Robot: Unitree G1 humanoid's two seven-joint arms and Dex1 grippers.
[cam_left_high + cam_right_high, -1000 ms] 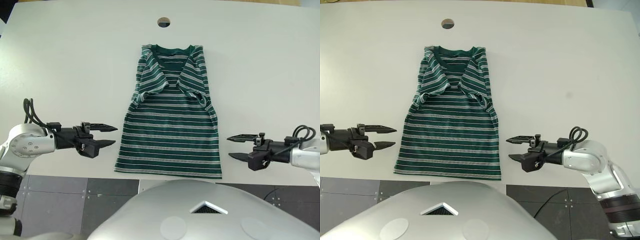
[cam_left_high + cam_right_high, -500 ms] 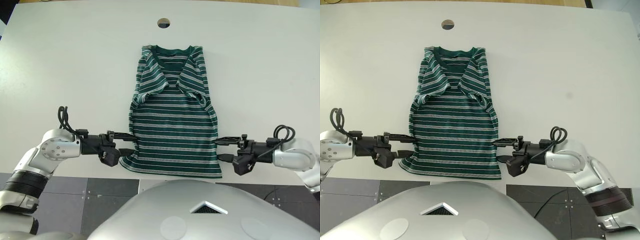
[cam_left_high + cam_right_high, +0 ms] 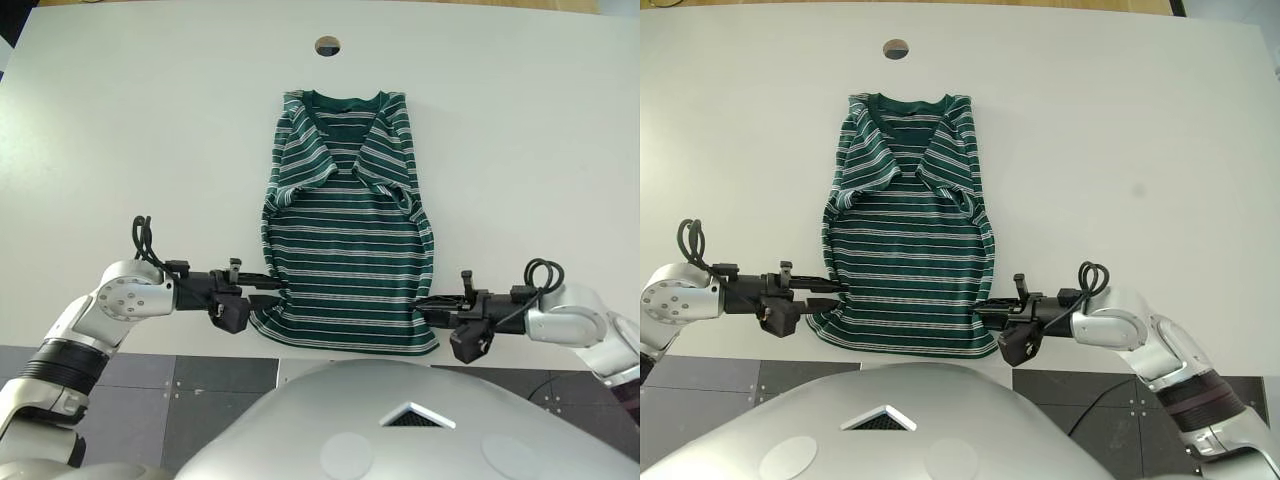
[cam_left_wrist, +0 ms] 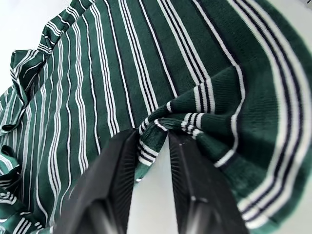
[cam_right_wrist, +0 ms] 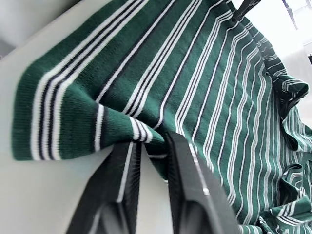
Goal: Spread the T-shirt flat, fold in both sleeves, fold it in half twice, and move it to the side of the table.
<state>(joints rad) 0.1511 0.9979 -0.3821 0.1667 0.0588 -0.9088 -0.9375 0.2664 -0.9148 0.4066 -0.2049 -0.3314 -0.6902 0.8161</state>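
A green T-shirt point(image 3: 345, 240) with white stripes lies on the white table point(image 3: 150, 150), collar at the far side, both sleeves folded in over the chest. My left gripper point(image 3: 272, 293) is shut on the T-shirt's near left hem corner, and the cloth bunches between its fingers point(image 4: 119, 165). On the other side, my right gripper point(image 3: 425, 310) is shut on the near right hem corner point(image 5: 141, 134). The hem has narrowed inward between the two grippers.
A small round hole point(image 3: 327, 44) sits in the table beyond the collar. Bare table extends to the left and right of the T-shirt. The near table edge point(image 3: 120, 345) runs just under both arms, with dark floor below it.
Both grippers moved inward from beside the T-shirt and closed on its near hem corners. The hem corners have drawn in and puckered.
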